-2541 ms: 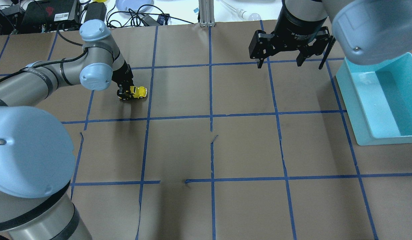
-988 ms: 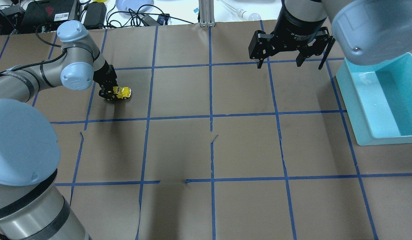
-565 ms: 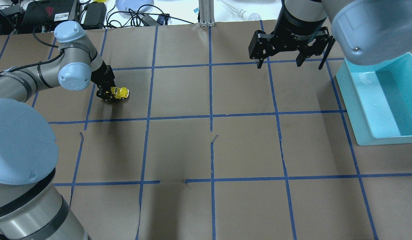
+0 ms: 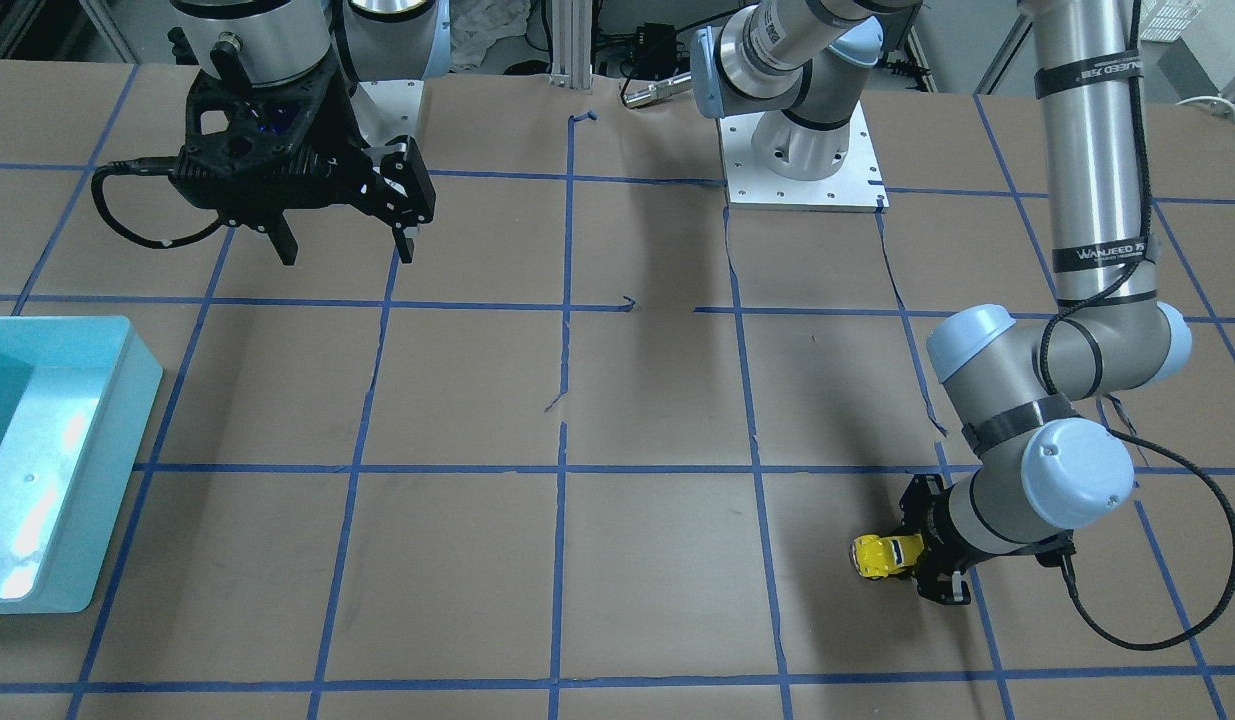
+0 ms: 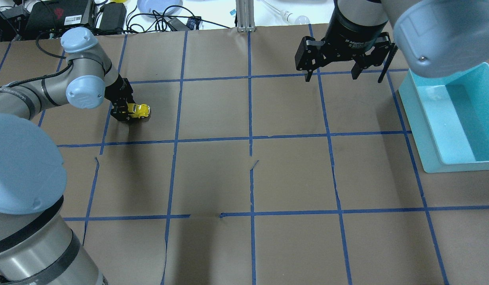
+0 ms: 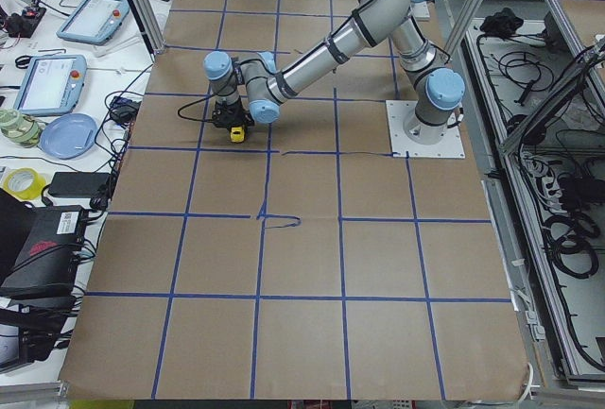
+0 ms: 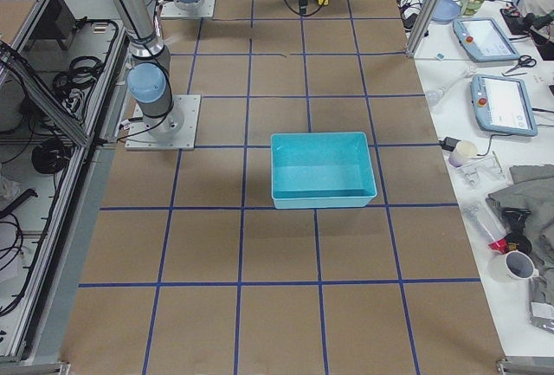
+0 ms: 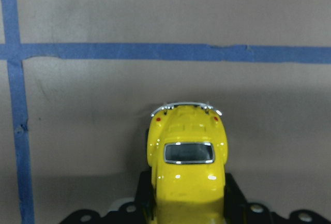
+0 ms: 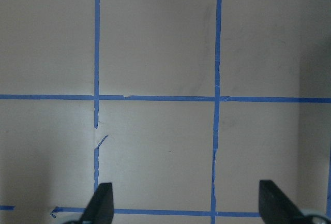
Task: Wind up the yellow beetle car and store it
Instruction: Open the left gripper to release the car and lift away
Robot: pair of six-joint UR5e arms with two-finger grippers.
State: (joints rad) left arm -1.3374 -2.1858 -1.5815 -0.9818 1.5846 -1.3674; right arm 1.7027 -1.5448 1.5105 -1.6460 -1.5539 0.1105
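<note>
Near the table's [image 5: 292, 178] far-left corner, our left gripper [image 5: 123, 113] clamps the car [image 5: 140, 111] by one end; pressed unevenly, it could skid, not wind.

A robotics lab: a paper-covered table [image 5: 292, 174] taped in a blue grid, with teach pendants [image 6: 92, 18] and cables [image 6: 121, 107] just past the left gripper [image 6: 233, 127].

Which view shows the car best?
The left wrist view: the car is close up, window and bumper sharp. Overhead, front-facing and exterior left show a tiny yellow shape; exterior right, too far to tell; right wrist, nothing.
</note>
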